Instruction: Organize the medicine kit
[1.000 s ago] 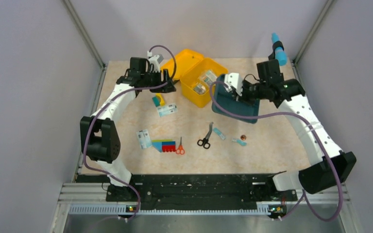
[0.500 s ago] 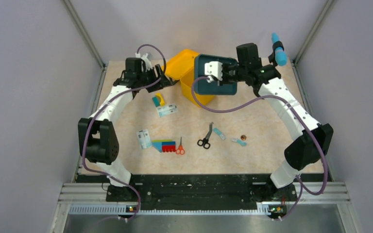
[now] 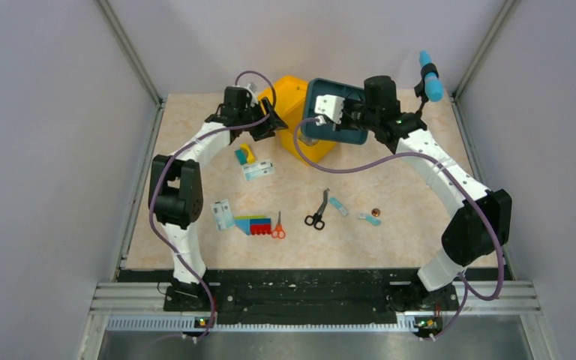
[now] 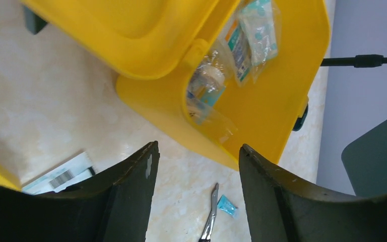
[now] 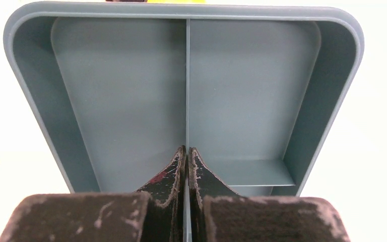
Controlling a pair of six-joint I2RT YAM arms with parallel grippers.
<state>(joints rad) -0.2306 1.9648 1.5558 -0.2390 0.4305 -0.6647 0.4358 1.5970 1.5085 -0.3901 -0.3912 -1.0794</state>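
1. In the top external view, the left gripper sat close against the left side of the medicine kit. Contact could not be judged from above. The right gripper held the teal tray tilted above the kit's open base, so the yellow box lay under and just left of that claw. The black scissors and the toy block lay well behind both claws, toward the arm bases.

2. In the left wrist view, the left gripper had its jaws spread wide and empty. The kit stood open just beyond the fingertips, with bagged supplies resting in its base. A corner of the tray showed off to that claw's right.

3. In the right wrist view, the right gripper was pinched narrow on the centre divider of the tray. Its compartments were bare.

4. The kit looked like stiff, smooth, light plastic, so it would probably skate on the tabletop if pushed. Its hinged lid could swing. A pinch on the base wall or on the handle seemed the safest hold, with one claw bracing the box while the other seated the tray.
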